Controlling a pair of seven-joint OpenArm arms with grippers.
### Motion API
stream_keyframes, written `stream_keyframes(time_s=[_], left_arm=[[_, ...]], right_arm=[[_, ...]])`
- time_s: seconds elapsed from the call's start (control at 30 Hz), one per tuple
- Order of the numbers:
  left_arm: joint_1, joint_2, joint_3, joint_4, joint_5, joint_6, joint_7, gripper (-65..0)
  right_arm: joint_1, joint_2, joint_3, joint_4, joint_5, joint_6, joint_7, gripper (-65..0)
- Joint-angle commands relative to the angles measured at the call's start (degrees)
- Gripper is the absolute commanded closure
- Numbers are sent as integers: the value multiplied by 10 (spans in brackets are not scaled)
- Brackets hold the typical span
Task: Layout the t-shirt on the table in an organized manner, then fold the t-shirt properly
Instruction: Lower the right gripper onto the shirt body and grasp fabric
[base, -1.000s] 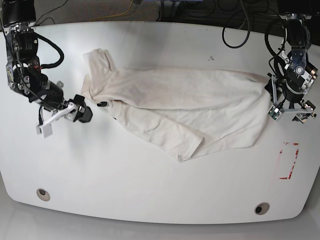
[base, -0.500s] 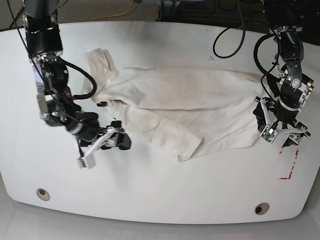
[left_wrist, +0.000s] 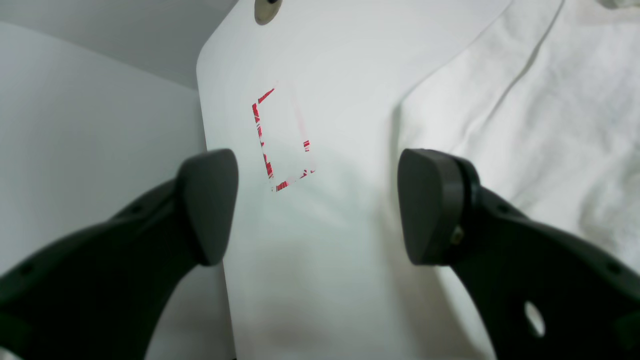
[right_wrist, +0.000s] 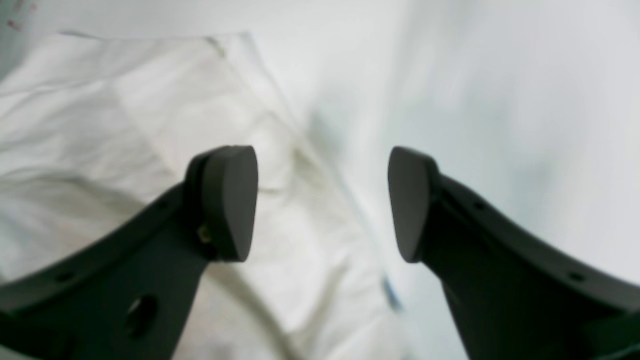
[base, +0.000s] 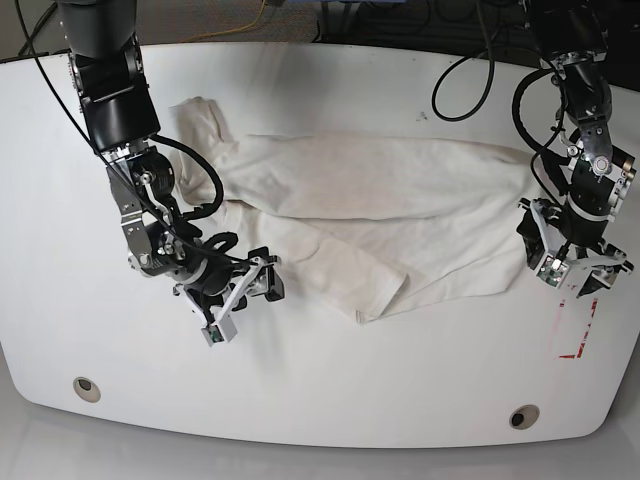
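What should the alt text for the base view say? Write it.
A crumpled white t-shirt lies across a glossy white table. The right hand hangs open by its near edge, and the left hand hangs open at its other end, near a red tape outline.

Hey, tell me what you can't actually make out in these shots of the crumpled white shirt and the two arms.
- Printed side of the white cotton t-shirt: no view shows it; the folds hide any lettering or emblem.
- Right wrist view: motion blur smears the shirt's edge and the glossy white table.
- Left wrist view: the open left pincer blocks the lower frame; the red tape rectangle looks patchy.
- Base view: the table's side edges are cut off.
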Motion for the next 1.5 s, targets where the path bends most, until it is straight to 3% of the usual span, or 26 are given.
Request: stream_keyframes(time_s=[0.0,0.23,0.43,1.07,1.47], left_arm=[[2,-8,-11,9,0,5,-7,-467],[6,-9,-21,9,0,5,-7,-467],[6,-6,-48,9,-1,5,-7,-470],[6,-9,-49,9,0,4,-7,-468],[6,-10,-49,9,0,3,-7,-468]], right_arm=[[34,-6,5,-27,-26,32,26,-396],[54,-39,5,-111,-140,103,76,-397],[59,-71,6,-161,-208,152,87,-397],[47,-112,6,-177,-218,160,96,-397],[32,-122,6,-178,-223,160,96,-397]])
